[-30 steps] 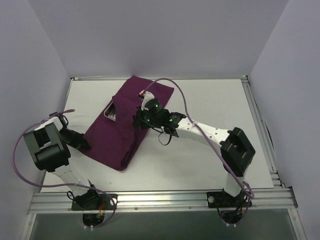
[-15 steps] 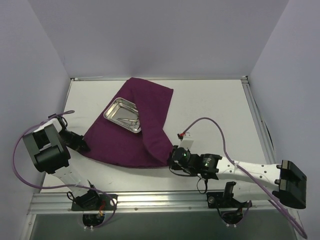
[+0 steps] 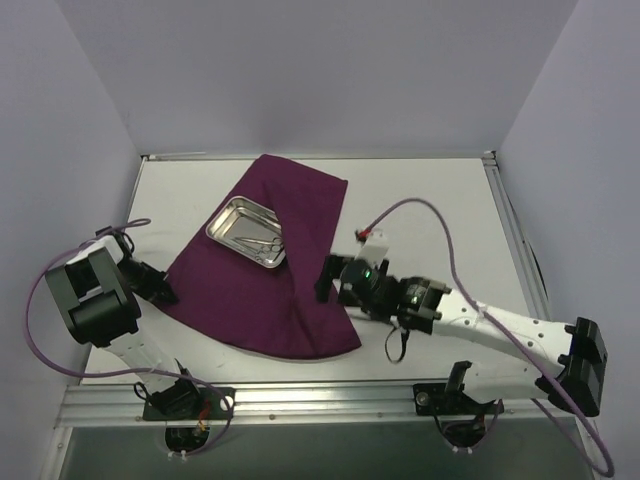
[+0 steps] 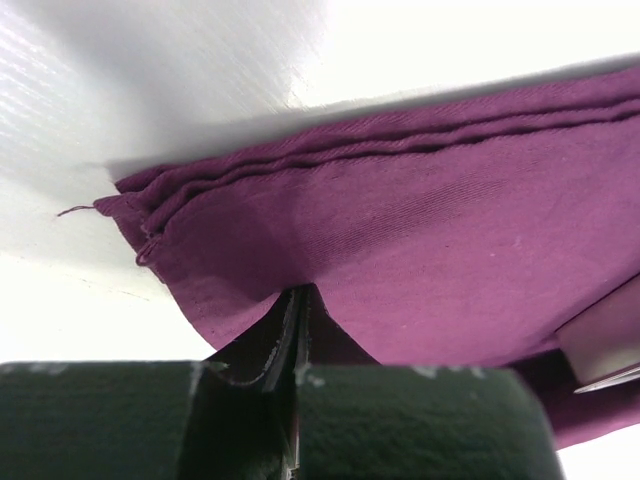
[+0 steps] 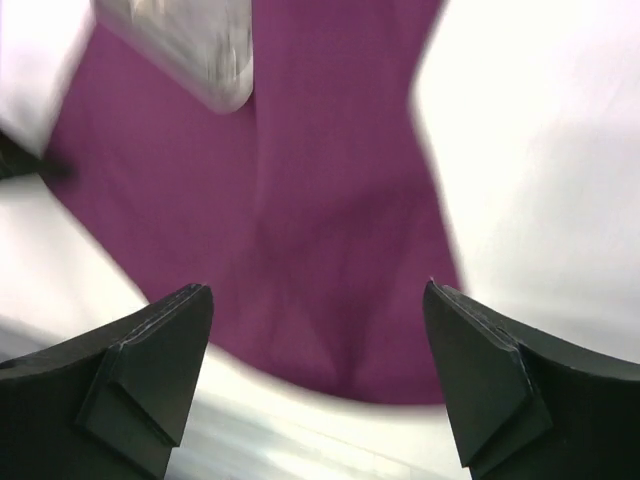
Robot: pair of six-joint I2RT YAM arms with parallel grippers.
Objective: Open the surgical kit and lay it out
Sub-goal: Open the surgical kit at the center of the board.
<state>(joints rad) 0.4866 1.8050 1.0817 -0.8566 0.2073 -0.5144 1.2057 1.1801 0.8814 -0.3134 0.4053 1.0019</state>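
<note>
Pinching a corner of the dark magenta-purple cloth wrap point(image 4: 430, 250), my left gripper point(image 4: 298, 300) is clamped shut, likely anchoring it flat. My right gripper point(image 5: 318, 290) hangs wide open and empty above the cloth's near right edge, arm reaching low leftward. The shiny rectangular steel tray point(image 3: 212, 228) lies uncovered on the cloth.

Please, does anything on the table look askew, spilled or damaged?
Nothing is spilled or damaged. The steel tray sits diagonally on the purple cloth, instruments inside it. The cloth is not flat yet: a fold runs beside the tray, and the left fingers pinch its doubled corner.
</note>
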